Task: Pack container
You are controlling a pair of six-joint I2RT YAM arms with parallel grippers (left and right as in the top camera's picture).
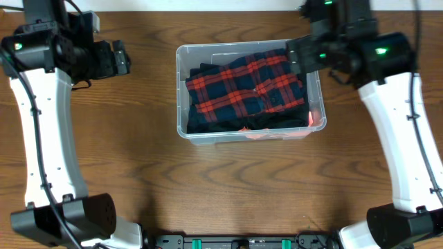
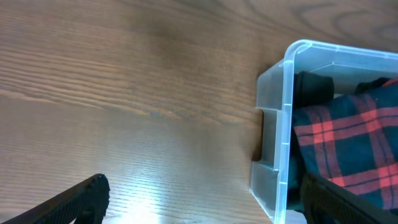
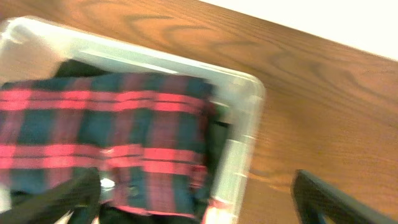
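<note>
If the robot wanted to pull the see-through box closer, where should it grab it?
Probably the thick rim of the container on its left short wall, coming down from above with the open left gripper, one finger inside and one outside. That wall stands upright, and the plaid cloth seems to leave a little room beside it. The smooth sides offer nothing else to pinch.

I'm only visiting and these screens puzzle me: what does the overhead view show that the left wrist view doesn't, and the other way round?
Only overhead: the whole container, the right gripper over one of its corners, something orange low in another corner. Only left wrist: a close look at one corner's moulded side wall. Both: the container, the plaid cloth inside it, the wooden table, the open left gripper.
</note>
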